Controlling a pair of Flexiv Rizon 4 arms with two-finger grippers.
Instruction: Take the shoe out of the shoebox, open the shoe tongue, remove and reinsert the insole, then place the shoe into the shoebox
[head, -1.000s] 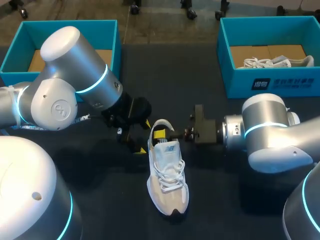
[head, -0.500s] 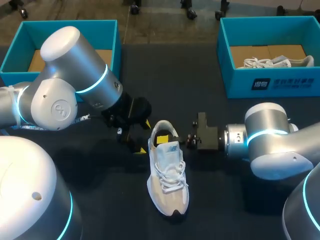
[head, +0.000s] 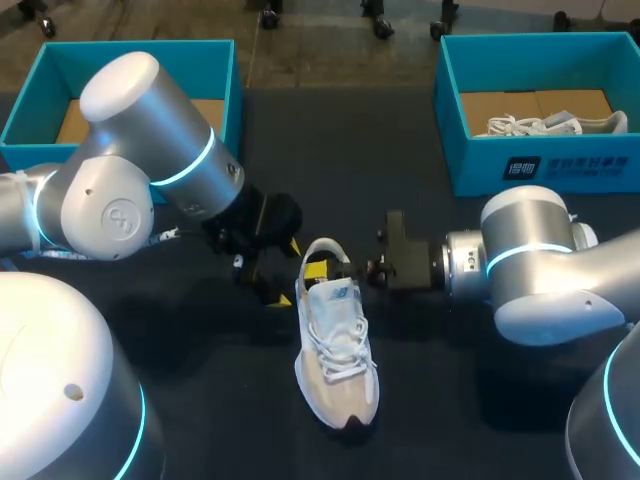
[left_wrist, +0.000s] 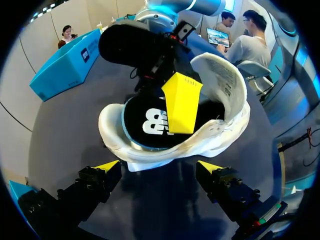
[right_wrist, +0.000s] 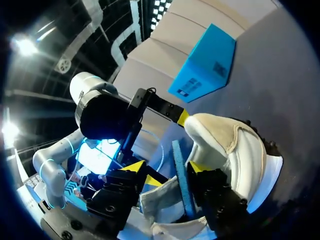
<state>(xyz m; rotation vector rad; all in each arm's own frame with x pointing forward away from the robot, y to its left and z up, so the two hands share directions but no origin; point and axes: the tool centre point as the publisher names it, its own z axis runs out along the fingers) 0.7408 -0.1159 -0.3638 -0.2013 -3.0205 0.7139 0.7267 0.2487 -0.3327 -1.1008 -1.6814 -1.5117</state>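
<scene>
Shoe (head: 335, 350) on worktop (head: 450, 400) | my left pincer (left_wrist: 159, 166) open beside heel | right pincer (right_wrist: 167, 167) inside collar, grip I cannot tell

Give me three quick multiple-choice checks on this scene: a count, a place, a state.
1. Teal shoeboxes on the table: A one, B two, C three.
2. The shoe being handled lies: A in a shoebox, B on the table, C held in the air.
3. The left gripper is: A open, B shut on the heel, C shut on a lace.
Answers: 1 B, one stands at each far corner. 2 B, it rests on the table. 3 A, its tips stand apart, short of the shoe.
</scene>
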